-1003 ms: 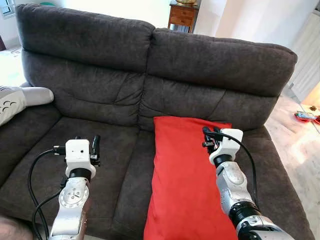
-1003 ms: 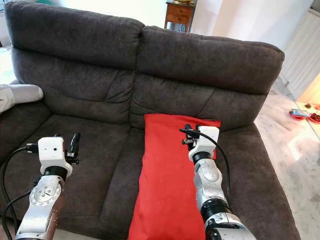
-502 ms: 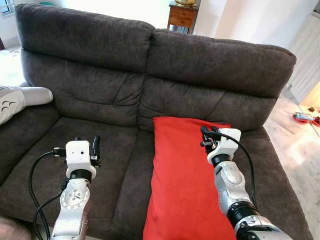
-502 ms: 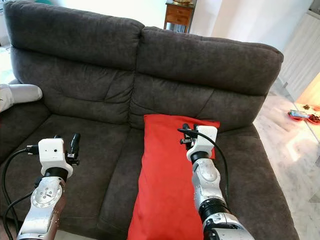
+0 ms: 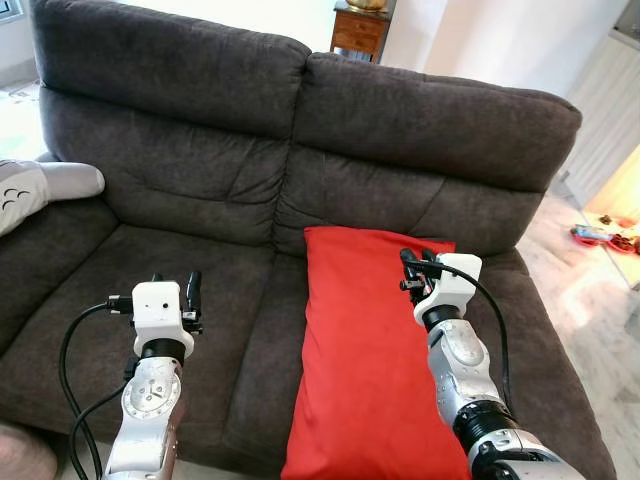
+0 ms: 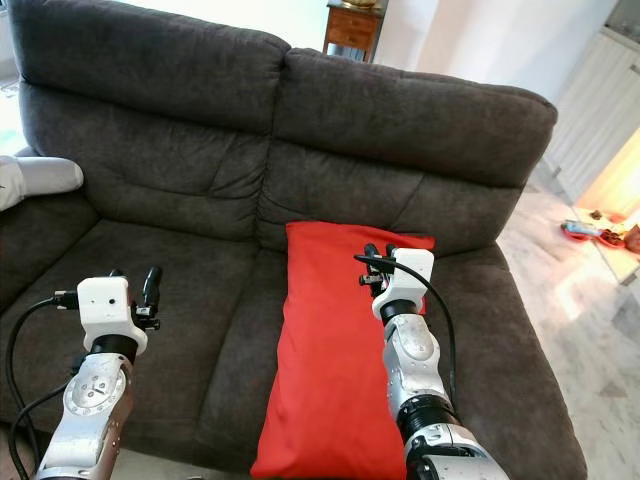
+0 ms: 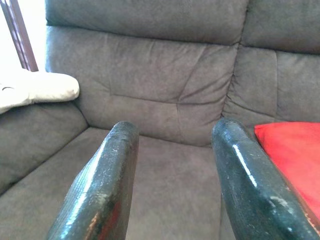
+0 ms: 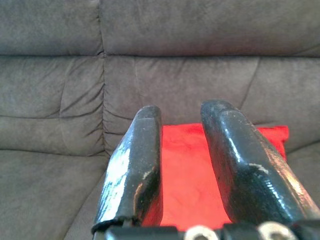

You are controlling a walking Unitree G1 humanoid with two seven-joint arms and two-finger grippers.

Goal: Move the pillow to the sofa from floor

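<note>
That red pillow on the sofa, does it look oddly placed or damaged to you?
A little askew, not damaged. The red pillow lies lengthwise on the dark grey sofa, its far end against the backrest and its near end at the seat's front edge. Both end effectors, left and right, are open and hold nothing.

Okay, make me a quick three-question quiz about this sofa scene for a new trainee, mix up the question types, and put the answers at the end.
1. True or false: the red pillow lies on the sofa seat.
2. Which gripper is above the pillow? A) left gripper B) right gripper
3. Fill in: the pillow's far end reaches the sofa's ____.

Key: 1 true. 2 B; both grippers are open and hold nothing. 3 backrest.
</note>
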